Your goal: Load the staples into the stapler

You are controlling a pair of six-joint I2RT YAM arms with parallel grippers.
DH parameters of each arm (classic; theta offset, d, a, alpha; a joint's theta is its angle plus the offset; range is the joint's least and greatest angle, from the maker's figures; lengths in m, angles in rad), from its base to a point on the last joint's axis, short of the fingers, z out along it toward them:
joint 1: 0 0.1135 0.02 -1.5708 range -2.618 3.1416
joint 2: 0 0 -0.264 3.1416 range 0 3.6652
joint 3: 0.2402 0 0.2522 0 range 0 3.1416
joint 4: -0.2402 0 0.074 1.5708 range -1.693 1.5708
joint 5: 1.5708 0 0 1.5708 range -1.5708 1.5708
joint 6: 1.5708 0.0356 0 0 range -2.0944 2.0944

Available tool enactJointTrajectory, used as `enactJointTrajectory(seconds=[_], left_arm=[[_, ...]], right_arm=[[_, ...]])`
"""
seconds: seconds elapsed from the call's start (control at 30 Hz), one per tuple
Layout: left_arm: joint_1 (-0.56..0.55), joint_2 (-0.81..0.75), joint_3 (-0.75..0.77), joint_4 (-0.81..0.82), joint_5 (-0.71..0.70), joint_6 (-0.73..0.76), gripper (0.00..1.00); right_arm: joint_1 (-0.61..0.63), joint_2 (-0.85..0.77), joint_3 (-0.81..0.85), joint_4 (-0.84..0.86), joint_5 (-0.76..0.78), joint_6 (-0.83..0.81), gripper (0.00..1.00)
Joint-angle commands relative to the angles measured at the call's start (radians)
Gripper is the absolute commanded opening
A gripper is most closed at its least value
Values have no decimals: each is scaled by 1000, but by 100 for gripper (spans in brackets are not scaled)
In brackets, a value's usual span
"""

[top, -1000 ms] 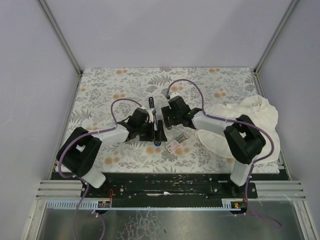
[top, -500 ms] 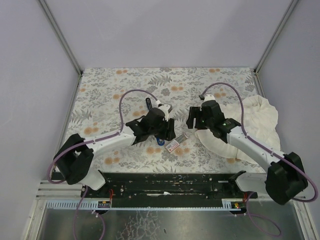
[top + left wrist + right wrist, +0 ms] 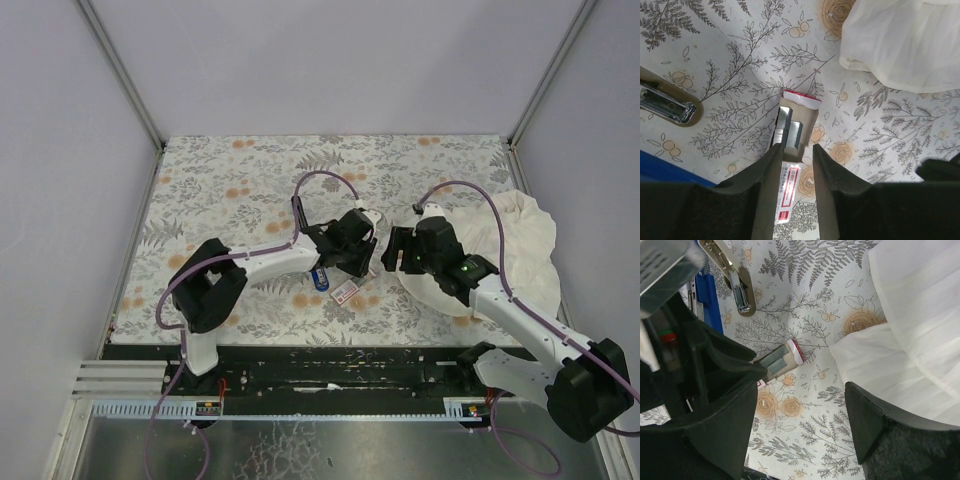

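From my remote station, the left gripper [image 3: 796, 148] is seen poised over the grey-tan cardboard tray [image 3: 809, 116] of staples [image 3: 785, 124] at the middle of the floral-covered table [image 3: 230, 170], its arm having swung right from the stapler [image 3: 319, 278] within the past second. Its jaws, wide a moment ago, have drawn in to a narrow gap about the tray's near end; I cannot tell whether they have pinched it yet or are merely closing. The white box [image 3: 786, 196] with the pink-red label lies just beside the tray on its near side, and the blue stapler rests just left of both, with what looks like its metal rail swung out. The right gripper [image 3: 802, 390], which had been crowded in at the stapler, has pulled away to the right and hangs with fingers spread and nothing between them, near the white cloth [image 3: 500, 235]. I read the shift as the stapler being left open and the work turning to fetching a strip; no staples are loaded yet
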Motion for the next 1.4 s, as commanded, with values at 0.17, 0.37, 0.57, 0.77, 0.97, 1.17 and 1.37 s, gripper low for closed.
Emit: enactJointTrajectory(seconds=[0.17, 0.37, 0.57, 0.77, 0.97, 1.17, 1.37], left_arm=[[-7, 70, 61, -59, 9, 55, 26], [-9, 87, 47, -44, 20, 49, 24], [-9, 98, 41, -36, 26, 49, 21], [-11, 114, 34, -33, 33, 54, 17], [-11, 129, 35, -33, 29, 60, 15], [-14, 145, 33, -37, 23, 69, 16], [-18, 149, 32, -57, 21, 81, 0]], right_arm=[[-5, -46, -32, 0, 11, 36, 77], [-5, -46, -34, 7, 5, 48, 77], [-5, -42, -40, 17, -3, 59, 77], [-5, -43, -46, 17, -7, 70, 77], [-5, -46, -47, 19, -8, 70, 77], [-5, -52, -52, 20, -7, 74, 77], [-5, -73, -62, 18, -9, 84, 77]])
